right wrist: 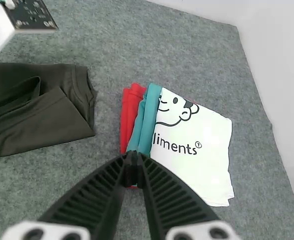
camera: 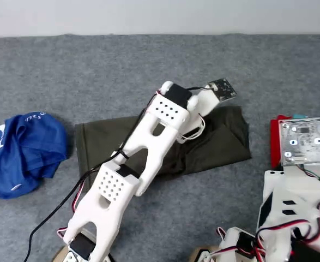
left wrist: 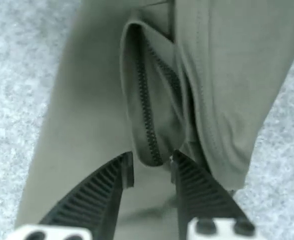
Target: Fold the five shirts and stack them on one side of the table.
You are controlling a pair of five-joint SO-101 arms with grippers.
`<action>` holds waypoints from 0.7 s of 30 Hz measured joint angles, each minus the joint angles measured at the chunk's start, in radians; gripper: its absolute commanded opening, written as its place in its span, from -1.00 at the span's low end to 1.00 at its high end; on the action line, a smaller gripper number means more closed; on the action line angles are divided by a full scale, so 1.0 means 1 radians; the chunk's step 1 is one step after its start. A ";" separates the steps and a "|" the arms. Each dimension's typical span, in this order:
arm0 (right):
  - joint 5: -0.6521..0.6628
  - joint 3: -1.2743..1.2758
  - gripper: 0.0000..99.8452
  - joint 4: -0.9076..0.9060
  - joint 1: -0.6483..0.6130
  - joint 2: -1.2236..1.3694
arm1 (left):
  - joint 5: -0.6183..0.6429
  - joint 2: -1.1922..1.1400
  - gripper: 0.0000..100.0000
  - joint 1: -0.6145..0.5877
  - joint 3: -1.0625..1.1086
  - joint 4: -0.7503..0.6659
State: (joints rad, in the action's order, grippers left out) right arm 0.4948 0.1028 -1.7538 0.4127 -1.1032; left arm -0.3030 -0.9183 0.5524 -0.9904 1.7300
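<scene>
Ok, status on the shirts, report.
Left gripper open over fold of olive shirt. Right gripper shut by folded stack. Blue shirt crumpled, unfolded.

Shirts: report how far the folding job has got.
Done: the red shirt, teal shirt and white shirt lie folded in one stack. In hand: the olive shirt, partly folded, with the left claw open astride a fold of it. Left: finishing that one, then the blue shirt, crumpled and apart.

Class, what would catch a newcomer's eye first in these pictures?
The left gripper hangs open over a fold of the olive shirt mid-table. A crumpled blue shirt lies at the high view's left; a folded stack, white on top, lies at its right.
</scene>
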 measured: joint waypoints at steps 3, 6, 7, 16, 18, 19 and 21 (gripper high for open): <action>0.000 0.000 -0.97 0.000 0.000 0.000 | 0.000 0.000 -0.73 0.012 0.000 0.000; 0.000 0.000 -0.97 0.000 0.000 0.000 | 0.000 0.000 -0.73 0.021 0.028 0.000; 0.000 0.000 -0.97 0.000 0.000 0.000 | 0.000 0.000 -0.73 0.021 0.040 0.000; 0.000 0.000 -0.97 0.000 0.000 0.000 | 0.000 0.000 -0.73 -0.005 0.140 0.000; 0.000 0.000 -0.97 0.000 0.000 0.000 | 0.000 0.000 -0.73 -0.035 0.140 0.000; 0.000 0.000 -0.97 0.000 0.000 0.000 | 0.000 0.000 -0.73 -0.052 0.140 0.000; 0.000 0.000 -0.97 0.000 0.000 0.000 | 0.003 0.000 -0.73 -0.084 0.140 0.000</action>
State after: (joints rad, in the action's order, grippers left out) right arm 0.4948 0.1028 -1.7538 0.4127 -1.1032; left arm -0.3000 -0.9183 0.4680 -0.8508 1.7300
